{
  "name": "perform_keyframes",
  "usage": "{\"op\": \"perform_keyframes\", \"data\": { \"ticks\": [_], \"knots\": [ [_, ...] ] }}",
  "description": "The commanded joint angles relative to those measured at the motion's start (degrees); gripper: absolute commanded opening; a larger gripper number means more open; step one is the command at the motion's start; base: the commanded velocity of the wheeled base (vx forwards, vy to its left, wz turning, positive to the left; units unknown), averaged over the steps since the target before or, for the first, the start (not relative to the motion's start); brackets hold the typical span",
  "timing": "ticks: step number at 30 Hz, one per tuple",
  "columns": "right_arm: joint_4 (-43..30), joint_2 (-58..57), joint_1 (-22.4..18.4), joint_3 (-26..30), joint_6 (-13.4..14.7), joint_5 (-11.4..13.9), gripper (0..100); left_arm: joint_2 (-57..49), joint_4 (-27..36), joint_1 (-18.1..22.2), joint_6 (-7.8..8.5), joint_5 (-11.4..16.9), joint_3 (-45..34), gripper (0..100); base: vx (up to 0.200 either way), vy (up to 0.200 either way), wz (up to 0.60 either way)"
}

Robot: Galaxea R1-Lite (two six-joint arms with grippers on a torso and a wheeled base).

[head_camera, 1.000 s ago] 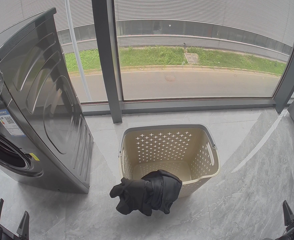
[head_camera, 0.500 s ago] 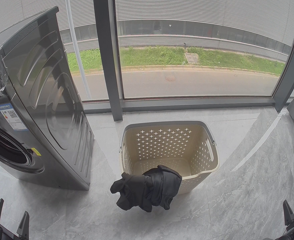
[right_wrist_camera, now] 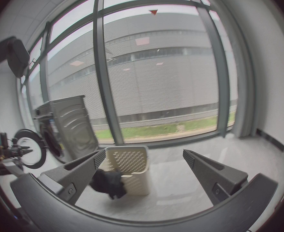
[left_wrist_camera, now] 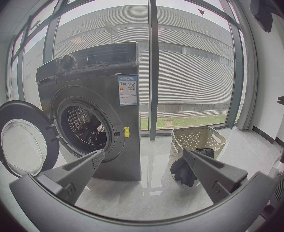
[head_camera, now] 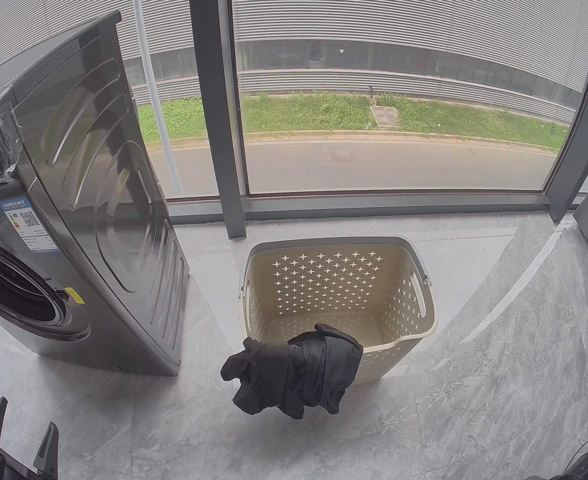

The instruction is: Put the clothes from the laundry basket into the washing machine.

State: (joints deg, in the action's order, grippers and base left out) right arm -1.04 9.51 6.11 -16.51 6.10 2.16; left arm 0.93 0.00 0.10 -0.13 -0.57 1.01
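Over the rim of the basket point(head_camera: 400, 343) the garment point(head_camera: 294, 375) hangs unmoved; your left gripper point(left_wrist_camera: 142, 153) and right gripper point(right_wrist_camera: 142, 153) gape empty, nothing loaded.

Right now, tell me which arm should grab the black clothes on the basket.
Probably right. The black clothes hang over the basket rim, and the right arm is already moving. The right gripper is open.

pale grey marbled floor point(head_camera: 480, 395) runs from 3 round to 9 o'clock. tall windows point(head_camera: 400, 68) fill 12 o'clock, a dark mullion point(head_camera: 215, 101) at 11. beyond, in daylight: a road point(head_camera: 387, 166), a grass strip point(head_camera: 307, 111), a ribbed grey building point(head_camera: 407, 8).
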Motion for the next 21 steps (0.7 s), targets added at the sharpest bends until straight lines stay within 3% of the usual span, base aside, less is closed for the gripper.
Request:
{"op": "perform_keyframes", "data": {
  "ticks": [1, 3, 4, 5, 12, 21],
  "knots": [
    [-1.78, 17.56, 11.12, -3.71, 3.84, 5.66, 100, -0.75, 0.0, -0.01, 0.05, -0.04, -1.01, 100, 0.0, 0.0, 0.0],
    [-1.51, 21.96, 11.29, -3.62, 3.4, 10.15, 100, -0.84, 0.0, -0.01, -0.04, 0.05, -1.01, 100, 0.0, 0.0, 0.0],
    [-1.34, 22.75, 11.29, -3.71, 3.31, 10.76, 100, -0.84, 0.0, -0.01, -0.04, 0.05, -1.01, 100, 0.0, 0.0, 0.0],
    [-0.63, 27.76, 11.21, -3.62, 2.69, 13.05, 100, -0.84, 0.0, -0.01, -0.04, 0.05, -1.01, 100, 0.0, 0.0, 0.0],
    [8.59, 45.25, 11.38, -2.65, 3.05, 13.31, 100, -0.84, 0.0, -0.01, 0.05, 0.05, -1.01, 100, 0.0, 0.0, 0.0],
    [26.17, 70.12, 16.74, -2.74, 3.84, 13.4, 100, -0.84, 0.0, -0.01, 0.05, 0.13, -1.01, 100, 0.0, 0.0, 0.0]
  ]
}}
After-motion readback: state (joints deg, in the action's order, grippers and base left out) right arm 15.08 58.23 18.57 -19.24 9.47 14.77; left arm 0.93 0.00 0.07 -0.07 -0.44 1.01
